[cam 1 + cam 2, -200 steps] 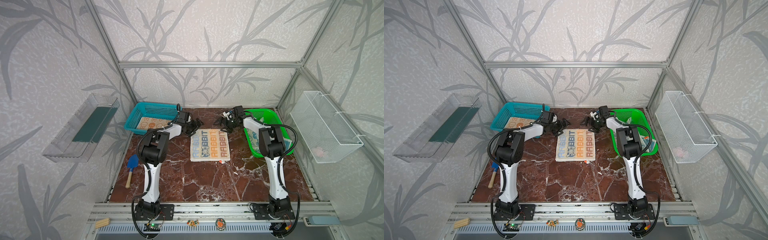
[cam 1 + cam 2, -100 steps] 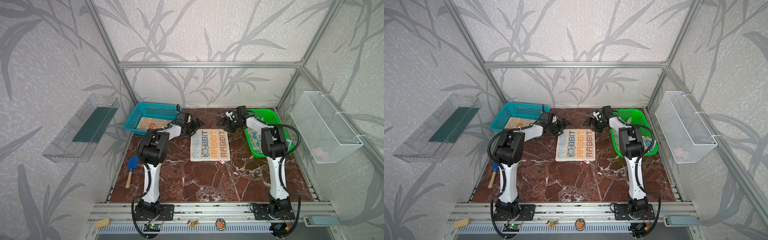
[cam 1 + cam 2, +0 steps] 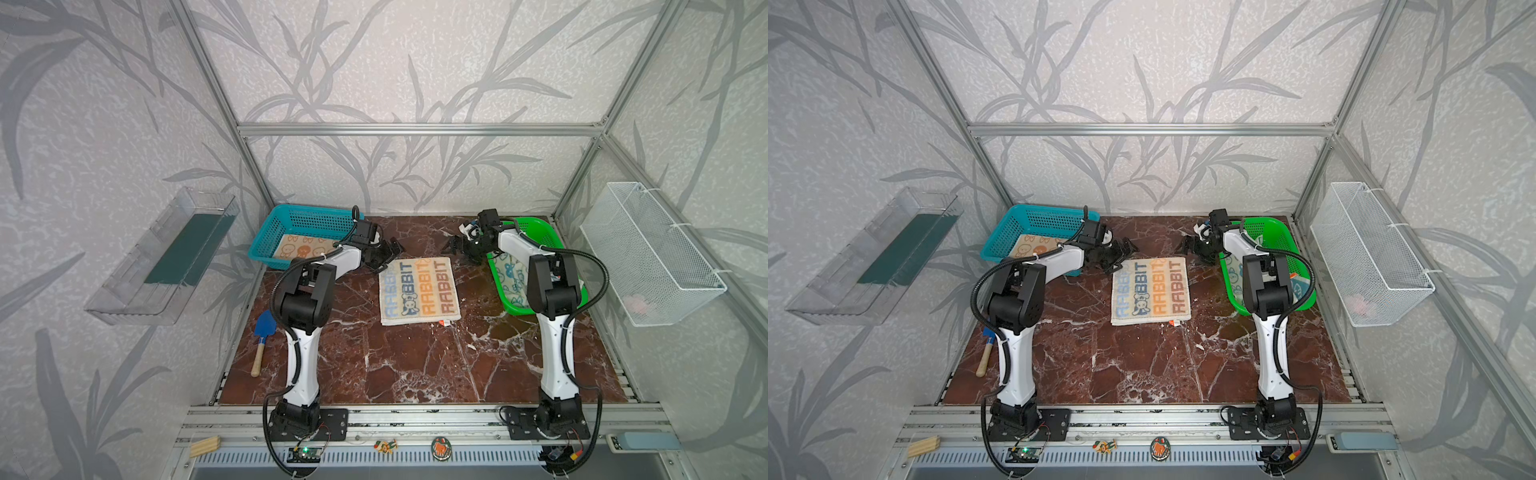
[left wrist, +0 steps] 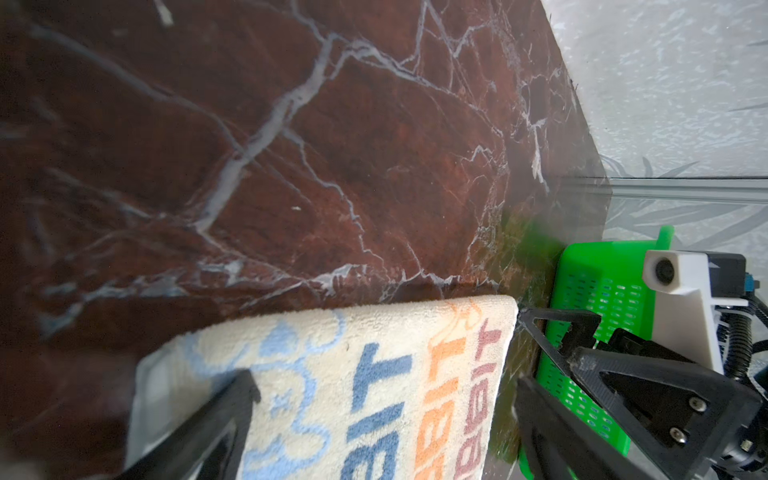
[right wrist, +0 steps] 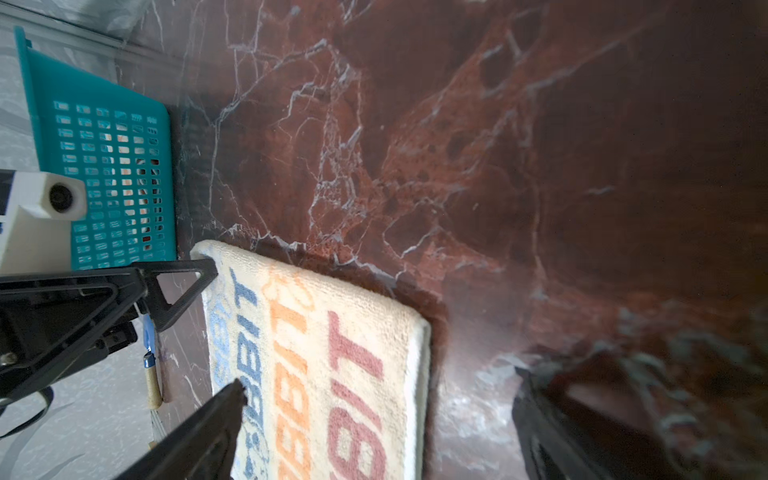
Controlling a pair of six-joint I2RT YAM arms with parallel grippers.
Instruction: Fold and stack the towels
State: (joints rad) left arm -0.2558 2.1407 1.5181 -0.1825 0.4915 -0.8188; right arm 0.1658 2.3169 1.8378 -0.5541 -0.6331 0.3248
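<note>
Your right gripper (image 3: 460,249) has eased a touch toward the green basket (image 3: 536,227) over the last second. The left gripper (image 3: 388,254) and the striped RABBIT towel (image 3: 419,286) sit as they were.

From the left: a blue trowel (image 3: 264,327) lies by the counter's (image 3: 415,365) left edge. The teal basket (image 3: 307,216) fills the far left corner, with the orange-bunny towel (image 3: 305,250) flat inside it.

Next comes your left gripper — jaws spread wide, grasping nothing. One finger reaches to the striped towel's far left corner; whether it presses the terry you cannot tell.

That towel lies flat on the middle of the counter, nearer the far edge. Its lettering runs from the near edge toward the far edge, and a small red tag shows at its near edge.

Your right gripper is likewise released and empty — it hangs just beside the towel's far right corner.

Past it, the green basket lies along the right edge toward the far right corner. It holds the blue-bunny towel (image 3: 513,278), which the arm partly hides.
</note>
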